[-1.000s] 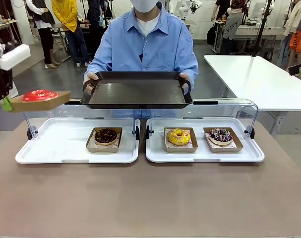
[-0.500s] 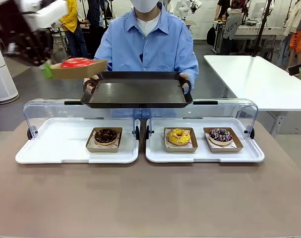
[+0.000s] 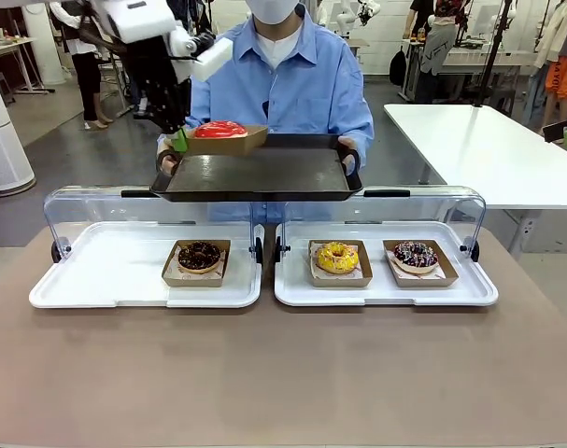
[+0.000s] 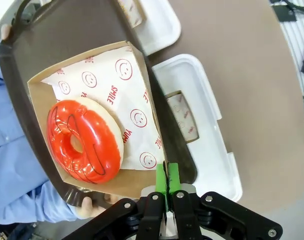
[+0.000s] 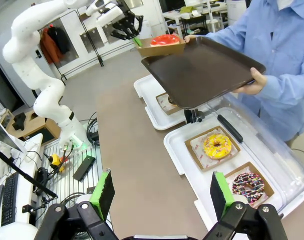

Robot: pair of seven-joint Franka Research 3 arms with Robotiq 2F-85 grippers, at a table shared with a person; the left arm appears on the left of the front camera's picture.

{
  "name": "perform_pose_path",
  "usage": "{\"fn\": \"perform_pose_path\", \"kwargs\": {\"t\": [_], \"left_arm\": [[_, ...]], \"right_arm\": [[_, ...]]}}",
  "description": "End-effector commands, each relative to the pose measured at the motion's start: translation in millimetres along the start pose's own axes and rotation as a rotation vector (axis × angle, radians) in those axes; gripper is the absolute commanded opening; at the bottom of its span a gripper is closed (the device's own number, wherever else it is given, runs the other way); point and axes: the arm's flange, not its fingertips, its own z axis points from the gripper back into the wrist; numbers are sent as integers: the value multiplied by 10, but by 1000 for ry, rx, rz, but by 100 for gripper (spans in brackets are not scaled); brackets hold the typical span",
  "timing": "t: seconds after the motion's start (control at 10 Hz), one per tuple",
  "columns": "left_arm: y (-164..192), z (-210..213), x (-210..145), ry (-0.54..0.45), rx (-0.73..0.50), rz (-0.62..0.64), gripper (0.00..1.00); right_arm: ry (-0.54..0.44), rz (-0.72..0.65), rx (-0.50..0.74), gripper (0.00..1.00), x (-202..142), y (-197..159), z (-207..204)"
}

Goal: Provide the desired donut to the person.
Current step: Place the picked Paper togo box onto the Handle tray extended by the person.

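A red glazed donut (image 3: 220, 129) lies in a brown cardboard tray (image 3: 229, 142) lined with smiley-print paper (image 4: 122, 95). My left gripper (image 3: 180, 140) is shut on that tray's edge and holds it over the left end of the dark serving tray (image 3: 260, 173) that the person (image 3: 278, 79) in a light blue shirt holds with both hands. In the left wrist view the green pads (image 4: 167, 177) pinch the cardboard rim beside the donut (image 4: 85, 141). My right gripper (image 5: 159, 192) stands open, high over the table on the robot's side, with nothing between its fingers.
Two white display trays (image 3: 115, 280) (image 3: 386, 289) with raised clear lids sit on the brown table. The left one holds a chocolate donut (image 3: 199, 257); the right one holds a yellow donut (image 3: 337, 258) and a dark sprinkled donut (image 3: 416, 255). People stand farther off behind.
My left arm has carried the red donut from the far left, up and to the right, until it hangs over the left end of the person's serving tray. The person and tray stayed still.
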Motion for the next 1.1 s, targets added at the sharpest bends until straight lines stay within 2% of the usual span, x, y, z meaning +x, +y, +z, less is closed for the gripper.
{"fn": "perform_pose_path", "kwargs": {"t": [0.0, 0.4, 1.0], "left_arm": [[201, -107, -49, 65, 27, 48, 1], [410, -417, -235, 82, 7, 125, 1], [503, -745, -467, 91, -17, 193, 1]], "right_arm": [[-6, -1, 6, 100, -6, -1, -12], [-6, -1, 6, 100, -6, -1, -12], [-6, -1, 6, 100, -6, -1, -12]]}}
